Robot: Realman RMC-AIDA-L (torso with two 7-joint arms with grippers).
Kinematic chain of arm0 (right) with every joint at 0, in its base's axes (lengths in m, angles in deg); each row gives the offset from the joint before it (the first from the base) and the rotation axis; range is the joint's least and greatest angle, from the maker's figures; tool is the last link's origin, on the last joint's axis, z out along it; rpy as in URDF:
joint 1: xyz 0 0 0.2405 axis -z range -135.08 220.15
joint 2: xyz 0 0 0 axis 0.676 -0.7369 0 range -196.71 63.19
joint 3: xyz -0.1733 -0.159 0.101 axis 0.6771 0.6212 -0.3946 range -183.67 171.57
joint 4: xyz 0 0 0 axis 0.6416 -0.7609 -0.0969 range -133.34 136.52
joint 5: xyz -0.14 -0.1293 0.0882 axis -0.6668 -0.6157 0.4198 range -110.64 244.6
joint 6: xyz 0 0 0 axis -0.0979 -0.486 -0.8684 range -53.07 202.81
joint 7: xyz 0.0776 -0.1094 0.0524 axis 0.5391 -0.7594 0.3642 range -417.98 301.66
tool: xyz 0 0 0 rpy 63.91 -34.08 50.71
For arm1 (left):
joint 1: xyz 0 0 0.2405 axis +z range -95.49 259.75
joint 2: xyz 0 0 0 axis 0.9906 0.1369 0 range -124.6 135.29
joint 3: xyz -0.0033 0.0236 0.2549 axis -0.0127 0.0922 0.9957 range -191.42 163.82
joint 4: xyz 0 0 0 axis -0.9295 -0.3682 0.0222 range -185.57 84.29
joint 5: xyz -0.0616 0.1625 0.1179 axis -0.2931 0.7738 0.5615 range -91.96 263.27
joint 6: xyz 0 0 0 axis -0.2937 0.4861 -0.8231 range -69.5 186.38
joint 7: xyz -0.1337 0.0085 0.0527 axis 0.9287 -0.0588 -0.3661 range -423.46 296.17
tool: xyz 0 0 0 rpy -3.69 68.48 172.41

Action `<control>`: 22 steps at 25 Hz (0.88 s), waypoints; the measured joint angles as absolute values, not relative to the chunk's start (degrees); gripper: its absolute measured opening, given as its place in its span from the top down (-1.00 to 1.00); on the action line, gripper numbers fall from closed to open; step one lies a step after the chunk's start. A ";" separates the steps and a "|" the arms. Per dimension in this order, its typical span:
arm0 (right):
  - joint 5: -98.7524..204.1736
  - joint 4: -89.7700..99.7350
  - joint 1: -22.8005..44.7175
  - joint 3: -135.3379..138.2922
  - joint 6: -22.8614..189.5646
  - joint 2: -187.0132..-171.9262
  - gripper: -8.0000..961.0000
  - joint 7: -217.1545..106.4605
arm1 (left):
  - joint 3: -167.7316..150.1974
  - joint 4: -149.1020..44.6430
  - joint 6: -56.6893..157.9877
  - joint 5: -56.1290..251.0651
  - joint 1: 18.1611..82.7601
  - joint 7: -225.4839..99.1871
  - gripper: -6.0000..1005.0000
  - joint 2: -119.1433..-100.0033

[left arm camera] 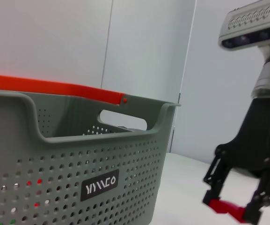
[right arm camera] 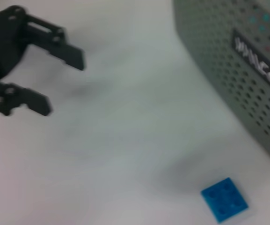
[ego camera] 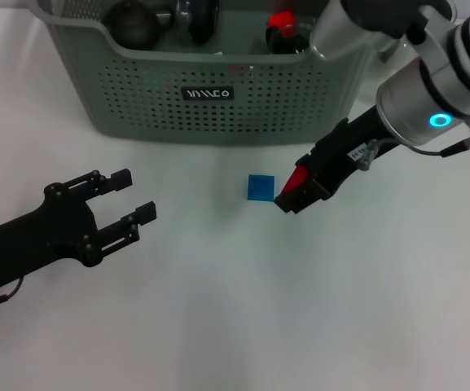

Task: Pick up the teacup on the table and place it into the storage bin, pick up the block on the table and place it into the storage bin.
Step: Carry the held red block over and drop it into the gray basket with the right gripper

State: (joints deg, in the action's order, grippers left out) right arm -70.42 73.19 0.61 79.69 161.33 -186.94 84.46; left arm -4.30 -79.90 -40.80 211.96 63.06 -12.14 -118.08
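Observation:
A small blue block (ego camera: 260,187) (right arm camera: 224,199) lies flat on the white table, just in front of the storage bin (ego camera: 137,98) (left arm camera: 55,159) (right arm camera: 209,56). My right gripper (ego camera: 293,195) (left arm camera: 233,211) hangs low just right of the block, not touching it. Its jaws stand apart, and a red piece shows at their tips. My left gripper (ego camera: 129,204) (right arm camera: 60,79) is open and empty over the table at the front left. I see no teacup on the table. Dark round items and a red one lie inside the bin; I cannot tell whether one is the teacup.
The bin fills the back of the table and carries a black label (ego camera: 208,94). An orange bar (left arm camera: 55,87) runs behind the bin's rim in the left wrist view. White table surface lies between the two grippers.

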 joint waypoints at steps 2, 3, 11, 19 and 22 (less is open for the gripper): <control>-68.75 74.89 0.62 77.64 164.34 -187.00 -0.48 84.15 | -4.31 -79.90 -40.81 211.95 63.07 -12.14 -0.27 -118.09; -67.54 76.15 0.66 75.84 165.94 -187.02 -0.48 84.07 | -4.30 -79.90 -40.83 211.95 63.07 -12.14 -0.27 -118.10; -58.15 85.33 -0.03 59.28 167.78 -186.93 -0.48 85.26 | -4.35 -79.90 -40.91 211.95 63.06 -12.14 -0.27 -118.13; -57.51 76.61 -6.42 62.80 146.40 -186.96 -0.48 84.67 | -4.25 -79.91 -40.82 211.95 62.78 -12.15 -0.27 -118.29; -63.05 67.63 -12.32 65.24 138.61 -187.01 -0.48 85.68 | -4.10 -79.90 -40.78 211.96 62.74 -12.14 -0.27 -118.32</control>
